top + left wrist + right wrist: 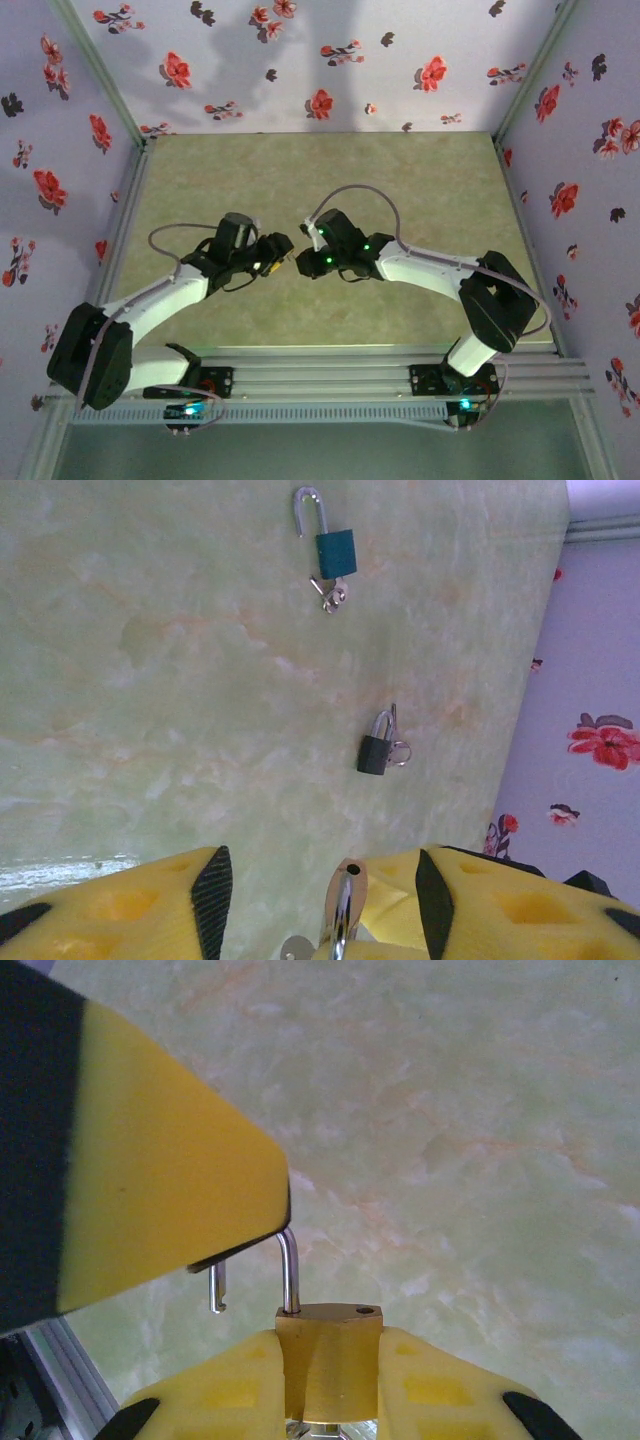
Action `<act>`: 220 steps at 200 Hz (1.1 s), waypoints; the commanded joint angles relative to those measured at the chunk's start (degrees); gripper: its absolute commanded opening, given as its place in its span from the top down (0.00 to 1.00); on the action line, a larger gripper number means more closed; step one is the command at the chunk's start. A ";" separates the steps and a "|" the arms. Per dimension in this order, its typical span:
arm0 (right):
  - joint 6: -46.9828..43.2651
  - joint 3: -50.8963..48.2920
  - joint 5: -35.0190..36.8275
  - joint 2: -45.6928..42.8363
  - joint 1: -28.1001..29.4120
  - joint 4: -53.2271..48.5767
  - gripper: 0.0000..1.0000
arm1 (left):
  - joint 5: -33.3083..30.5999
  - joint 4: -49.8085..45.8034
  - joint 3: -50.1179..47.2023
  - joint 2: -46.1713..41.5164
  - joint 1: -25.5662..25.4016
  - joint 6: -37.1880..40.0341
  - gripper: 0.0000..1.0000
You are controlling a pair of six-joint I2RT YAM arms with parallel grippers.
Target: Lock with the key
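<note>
**Brass padlock (328, 1365) clamped, shackle (288, 1270) open toward the left arm**

Nearest, the right gripper (330, 1348) was closed tight on the brass padlock. The lock's long axis ran straight out from those jaws, open shackle leading. Facing it, the left gripper (320, 868) stood about half open and straddled the shackle end with gaps on both sides, though one finger (170, 1190) lay over the bend. Pressing home along that axis probably fell to the left arm. Beyond the left jaws lay a black padlock (376, 753) and, farther out, a teal padlock (336, 552).

free: most of table (150, 680) | obstacles: teal padlock (336, 552), black padlock (377, 754), well apart
</note>
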 commanded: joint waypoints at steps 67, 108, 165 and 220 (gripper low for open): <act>-1.46 0.08 -0.79 -0.31 0.76 0.57 1.00 | 0.81 2.00 2.00 1.70 -0.93 -0.02 0.67; -1.58 0.23 -0.99 0.14 0.92 0.56 1.00 | 1.16 2.35 2.00 1.97 -0.97 -0.15 0.74; -1.50 0.38 -1.07 0.27 1.16 0.55 1.00 | 1.72 3.63 1.67 2.51 -1.15 -0.59 0.83; -1.54 0.37 -1.02 0.35 1.27 0.47 1.00 | 1.87 3.85 1.50 2.50 -1.25 -0.68 0.86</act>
